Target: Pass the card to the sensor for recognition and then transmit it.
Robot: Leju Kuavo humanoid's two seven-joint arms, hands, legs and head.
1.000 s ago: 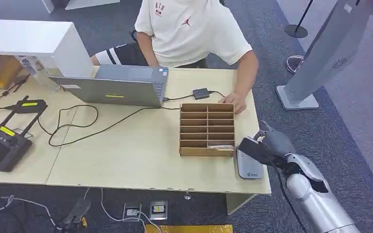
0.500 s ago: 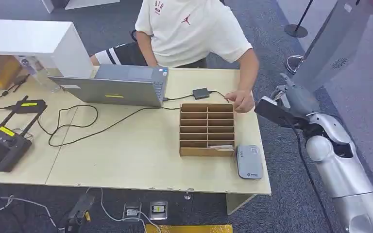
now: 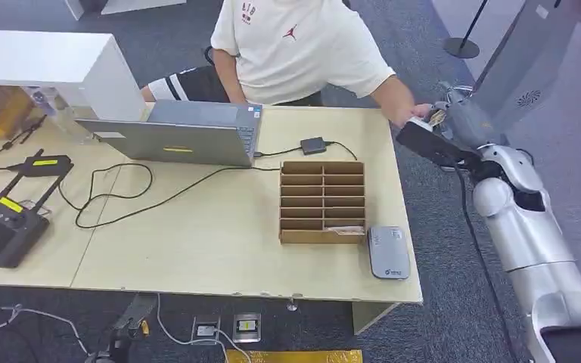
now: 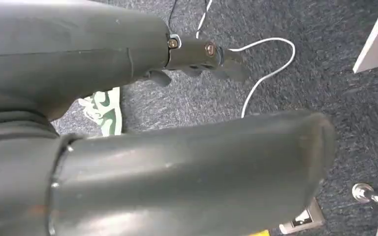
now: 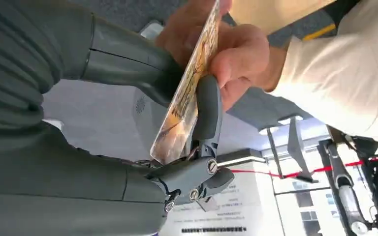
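Observation:
My right hand [image 3: 454,127] is raised beside the table's far right corner and pinches a yellow patterned card [image 5: 186,98] between thumb and a dark finger [image 5: 206,110]. A person's hand [image 5: 236,61] reaches across and grips the card's other end; in the head view that hand [image 3: 408,112] meets mine at the card [image 3: 433,119]. The grey card sensor [image 3: 388,252] lies flat on the table near the front right edge, beside a wooden slotted box [image 3: 322,201]. My left hand [image 4: 167,172] hangs over the carpet, fingers apart, holding nothing.
The person sits behind the table [image 3: 219,249]. A laptop [image 3: 178,136], a small black adapter [image 3: 312,145], trailing cables and a black controller [image 3: 4,223] lie on it. A grey stand [image 3: 499,83] rises just right of my arm.
My right arm lifted the card from over the sensor and swung it up and away to the far right corner. The person's hand left the wooden box and took hold of the card.

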